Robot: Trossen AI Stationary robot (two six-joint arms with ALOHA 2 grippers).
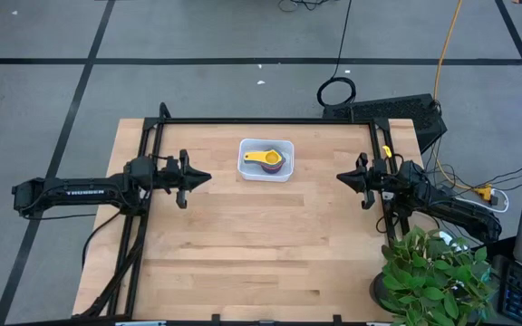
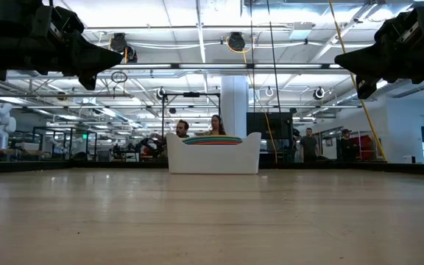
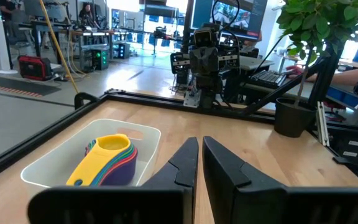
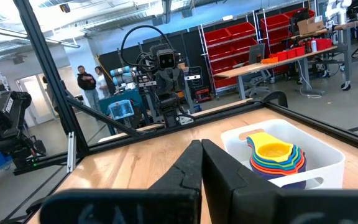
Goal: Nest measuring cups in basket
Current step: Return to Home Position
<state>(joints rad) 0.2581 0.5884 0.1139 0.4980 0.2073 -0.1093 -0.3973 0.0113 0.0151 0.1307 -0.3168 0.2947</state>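
The measuring cups (image 1: 265,160) sit nested in one stack, yellow on top, inside the white basket (image 1: 285,172) near the table's far middle. The stack also shows in the left wrist view (image 3: 107,160) and the right wrist view (image 4: 277,157); in the low view only coloured rims (image 2: 213,140) rise above the basket wall (image 2: 213,158). My left gripper (image 1: 208,177) hovers shut to the left of the basket, above the table. My right gripper (image 1: 338,177) hovers shut to its right. Neither touches anything.
A black frame (image 1: 261,120) runs along the table's far edge and sides. A potted plant (image 1: 438,276) stands at the near right corner, beside cables and a keyboard (image 1: 397,110). Bare wood lies between the basket and the near edge. People stand in the room beyond.
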